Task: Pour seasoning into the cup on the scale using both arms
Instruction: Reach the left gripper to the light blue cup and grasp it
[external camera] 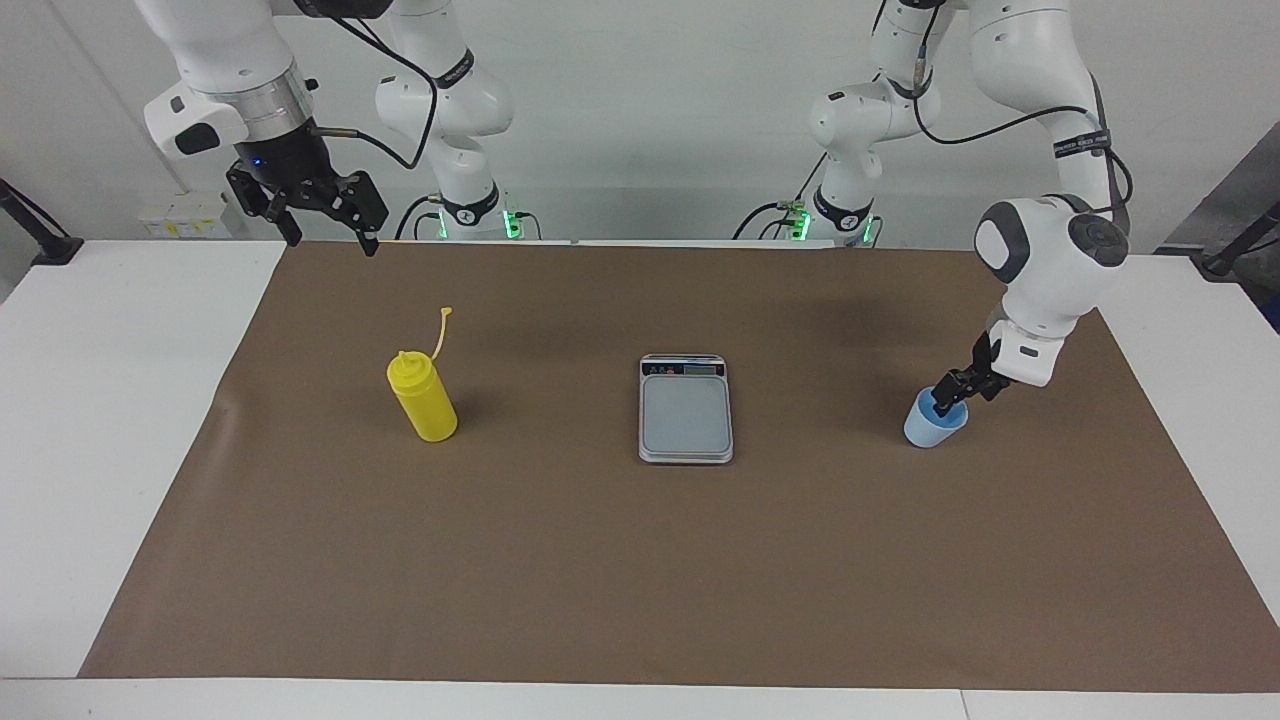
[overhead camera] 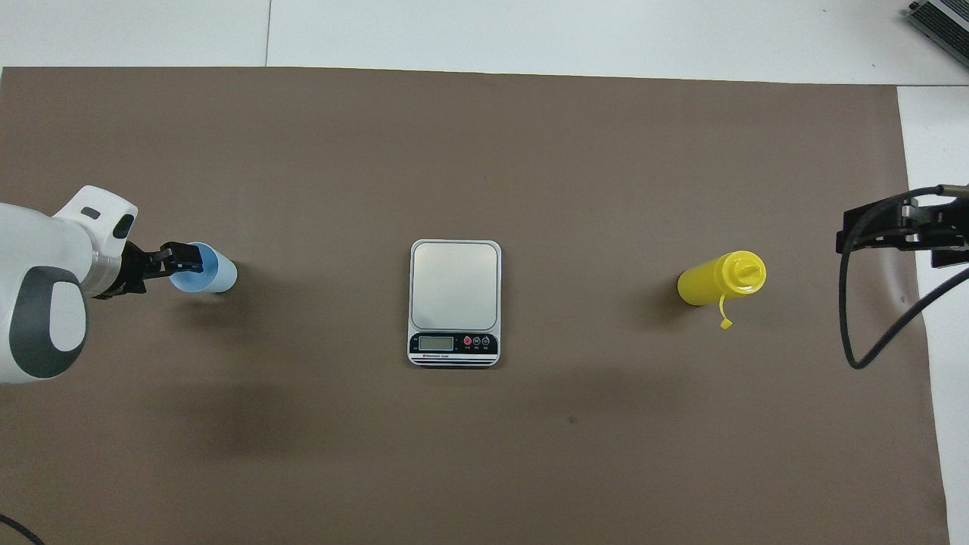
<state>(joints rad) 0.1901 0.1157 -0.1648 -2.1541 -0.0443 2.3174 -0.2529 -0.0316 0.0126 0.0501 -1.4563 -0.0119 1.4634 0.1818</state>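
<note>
Left gripper (external camera: 950, 397): my left arm comes in from its own end of the table, and this gripper is down at the cup (external camera: 935, 424). Its fingers stand apart at the rim, one tip dipping inside the mouth. I cannot tell whether either tip touches the wall.

Right gripper (external camera: 325, 225): I hold it high in the air, over the edge of the brown mat (external camera: 640, 560) at my right arm's end. Its fingers are spread wide and carry nothing.

Cup: light blue and upright, it stands on the mat toward my left arm's end, well apart from the scale (external camera: 686, 408).

Scale: flat and silver-grey, it lies in the middle of the mat with its grey plate bare. The display strip is at the end nearer to the robots.

Seasoning (external camera: 423, 396): the yellow squeeze bottle stands upright on the mat toward my right arm's end, well apart from the scale. Its thin cap strap sticks out to the side.

Row: cup, scale and seasoning line up across the table.
</note>
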